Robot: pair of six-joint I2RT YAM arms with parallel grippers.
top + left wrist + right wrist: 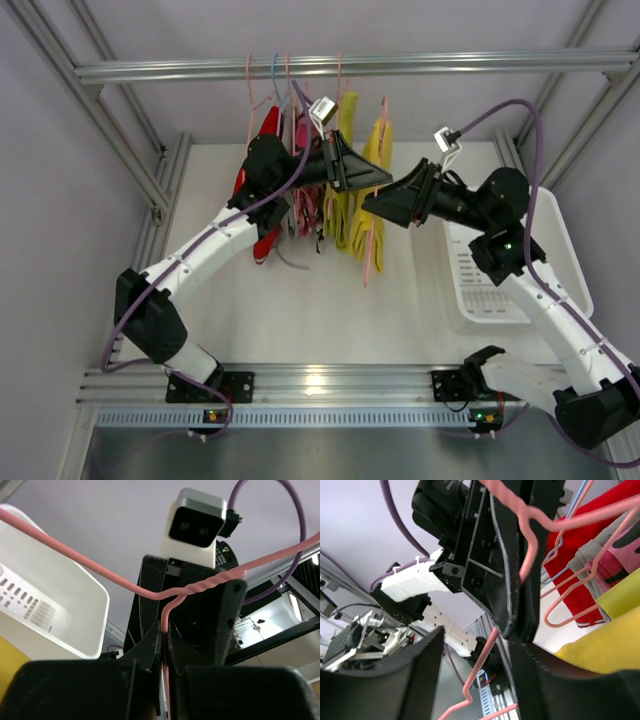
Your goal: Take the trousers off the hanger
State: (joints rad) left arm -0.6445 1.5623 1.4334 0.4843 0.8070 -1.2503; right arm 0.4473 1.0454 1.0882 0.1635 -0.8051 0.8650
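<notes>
Pinching a pink hanger (100, 572): my left tool (165, 645) is clenched on its wire just below the twisted neck, and the wire runs down between the fingertips. In the overhead view this tool sits high at the far middle of the counter (300, 310), right against the row of hanging clothes. My right tool (375, 203) faces it from the right, close by. Its fingers (395, 680) stand apart in a released state. The left tool's tip and a length of pink wire lie in the gap between them, and neither finger touches them. The trousers are both on hangers under the far rail (200, 70). The bright yellow trousers (372, 232) hang rightmost in the row, just beside both tools. The yellow-green trousers (343, 218) hang immediately to their left. Further left hang a pink patterned garment (300, 135) and then a red garment (262, 245), partly hidden by my left forearm. I cannot tell whether the wire I hold is the one carrying the bright pair. A white basket (560, 250) stands on the right side of the counter, under my right arm.
</notes>
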